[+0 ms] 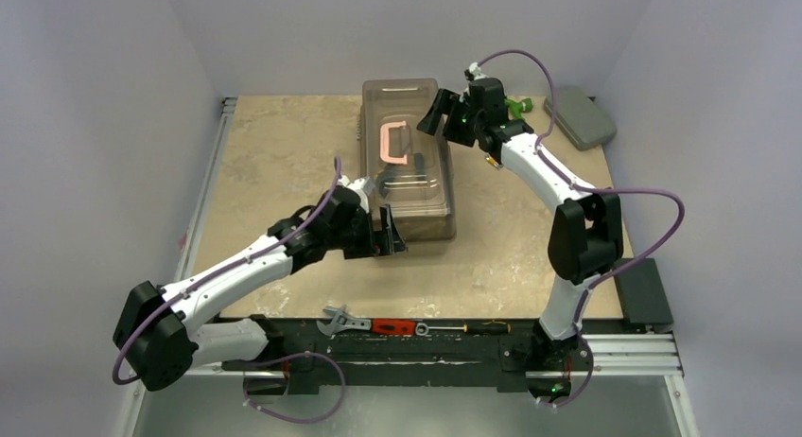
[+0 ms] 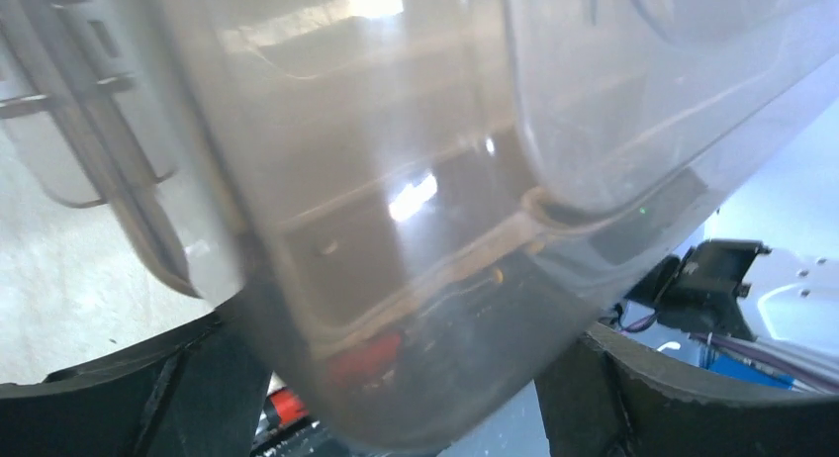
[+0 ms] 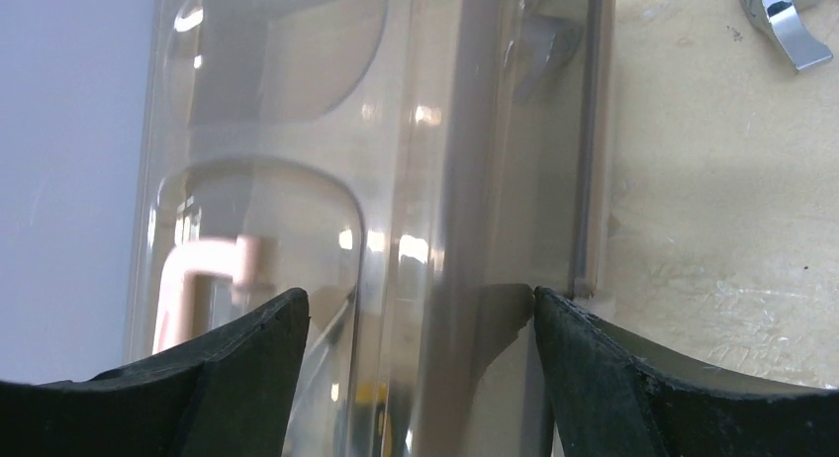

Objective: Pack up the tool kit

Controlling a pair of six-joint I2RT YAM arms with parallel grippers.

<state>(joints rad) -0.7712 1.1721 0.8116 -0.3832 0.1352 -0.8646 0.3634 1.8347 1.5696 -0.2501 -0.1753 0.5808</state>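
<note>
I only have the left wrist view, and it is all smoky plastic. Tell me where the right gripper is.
Observer: The right gripper is at the far right edge of the toolbox, its open jaws astride the rim.
Operator: Report the lid.
Observer: From above, the lid sits closed on the box, with the pink handle showing at its middle.
Operator: Name any tools outside the box.
Observer: A red-handled wrench and a screwdriver lie in a row at the near edge of the table, between the arm bases.
</note>
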